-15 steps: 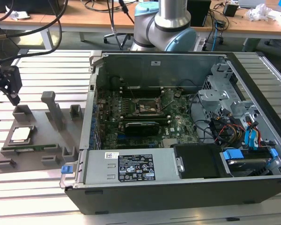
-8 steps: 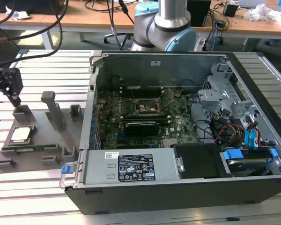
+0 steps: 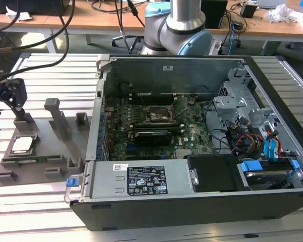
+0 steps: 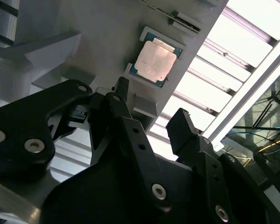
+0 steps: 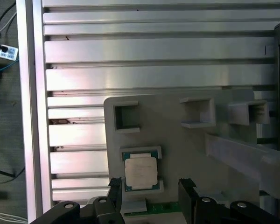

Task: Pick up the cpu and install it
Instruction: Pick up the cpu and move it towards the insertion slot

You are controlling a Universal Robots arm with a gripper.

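The end effector (image 5: 151,189), released with its two fingers (image 4: 182,128) spread, hovers above the single cpu (image 5: 141,171), which lies in a recess of one grey fixture plate (image 3: 45,147) on the slatted metal surface (image 3: 30,218), and the exterior view adds one opened computer case (image 3: 192,214) beside it, wooden desks (image 3: 91,22) behind.

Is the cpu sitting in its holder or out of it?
In. The cpu lies flat, seated in the grey holder; the open gripper hovers above it, empty.
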